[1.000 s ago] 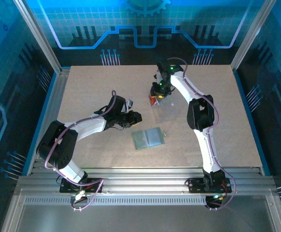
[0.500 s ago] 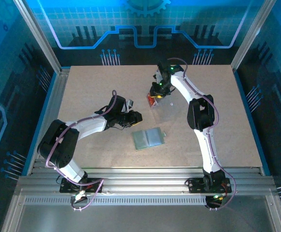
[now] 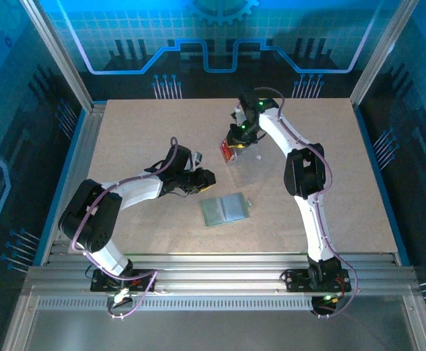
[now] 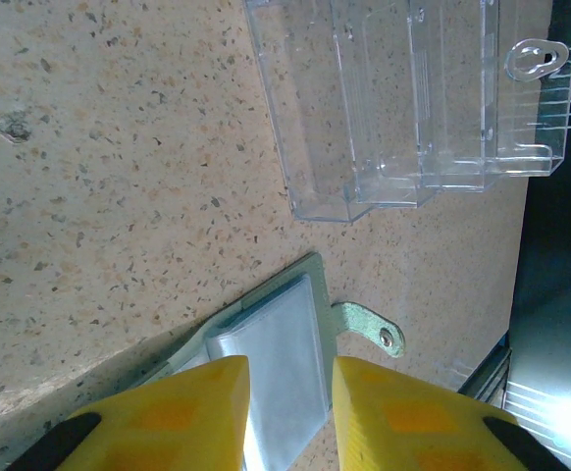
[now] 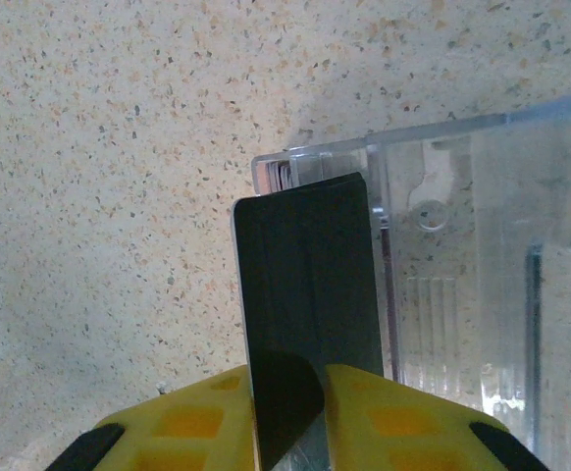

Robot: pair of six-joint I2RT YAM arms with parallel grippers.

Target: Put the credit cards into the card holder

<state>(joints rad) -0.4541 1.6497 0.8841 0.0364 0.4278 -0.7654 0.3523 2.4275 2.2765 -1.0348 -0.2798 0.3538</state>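
Right wrist view: the right fingers (image 5: 349, 402) are closing on a thin black card (image 5: 305, 265), with a clear plastic case (image 5: 462, 275) ahead. Left wrist view: the left fingers (image 4: 217, 392) are narrowly parted and empty, with the pale grey-green card holder (image 4: 276, 363) just beyond their tips.

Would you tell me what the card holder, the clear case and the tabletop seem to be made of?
The card holder looks like soft vinyl: pale grey-green, satin sheen. The clear case seems rigid transparent plastic, glossy with moulded steps. The tabletop looks like matte, speckled particleboard.
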